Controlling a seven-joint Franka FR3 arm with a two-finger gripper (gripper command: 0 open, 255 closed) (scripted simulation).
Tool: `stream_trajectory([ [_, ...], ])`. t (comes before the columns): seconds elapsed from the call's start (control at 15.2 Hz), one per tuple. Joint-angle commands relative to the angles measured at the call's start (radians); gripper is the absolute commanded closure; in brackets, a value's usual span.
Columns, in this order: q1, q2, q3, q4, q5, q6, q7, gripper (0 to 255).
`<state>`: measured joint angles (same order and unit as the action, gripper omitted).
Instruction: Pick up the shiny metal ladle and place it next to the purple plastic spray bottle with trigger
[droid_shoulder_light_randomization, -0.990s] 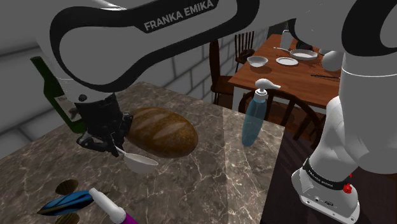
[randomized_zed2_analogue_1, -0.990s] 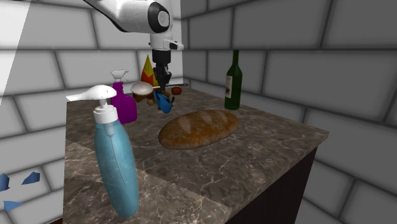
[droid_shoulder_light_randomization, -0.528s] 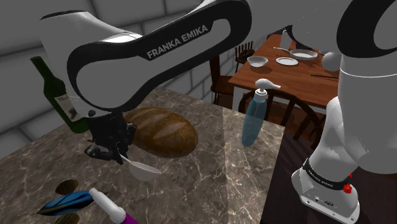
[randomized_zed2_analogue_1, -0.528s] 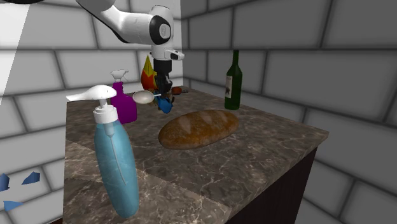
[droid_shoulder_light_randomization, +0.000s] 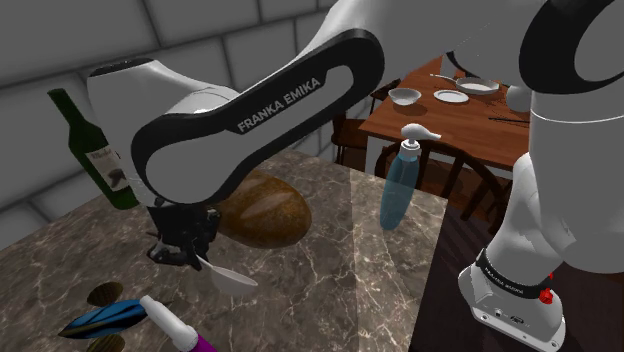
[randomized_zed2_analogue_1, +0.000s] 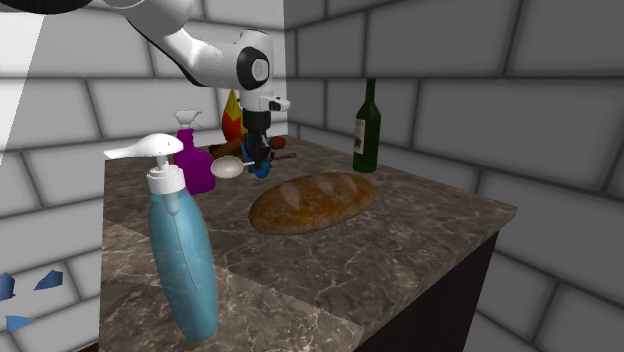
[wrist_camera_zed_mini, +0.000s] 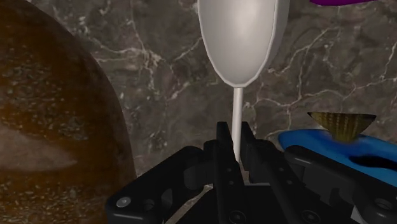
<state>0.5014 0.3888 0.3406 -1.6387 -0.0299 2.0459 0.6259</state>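
Pale grey ladle (wrist_camera_zed_mini: 238, 38), smooth oval bowl; thin handle clasped by gripper (wrist_camera_zed_mini: 235, 137)

ladle (wrist_camera_zed_mini: 238, 38): smooth, pale grey, soft sheen.
surface (wrist_camera_zed_mini: 165, 76): dark veined marble, polished.
loaf (wrist_camera_zed_mini: 51, 127): brown speckled crust, slightly glossy.
hand (wrist_camera_zed_mini: 234, 137): matt black.
green bottle (droid_shoulder_light_randomization: 85, 140): glossy glass.
pump bottle (randomized_zed2_analogue_1: 185, 250): translucent blue, smooth.

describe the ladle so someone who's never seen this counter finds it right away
On the dark marble counter, find the brown bread loaf; the black gripper is beside it. The ladle is clasped in it by a thin handle, the only pale, spoon-shaped thing there.
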Motion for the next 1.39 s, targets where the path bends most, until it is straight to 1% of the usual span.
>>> stream_trajectory([
  [0.0, 0.002, 0.01, -0.001, -0.015, -0.003, 0.025, 0.002, 255],
  [0.59, 0.007, 0.055, -0.009, -0.069, -0.018, 0.122, 0.004, 255],
  [1.06, 0.007, 0.055, -0.009, -0.069, -0.018, 0.122, 0.004, 255],
  [1.12, 0.007, 0.055, -0.009, -0.069, -0.018, 0.122, 0.004, 0],
  [1.32, 0.007, 0.055, -0.009, -0.069, -0.018, 0.122, 0.004, 0],
])
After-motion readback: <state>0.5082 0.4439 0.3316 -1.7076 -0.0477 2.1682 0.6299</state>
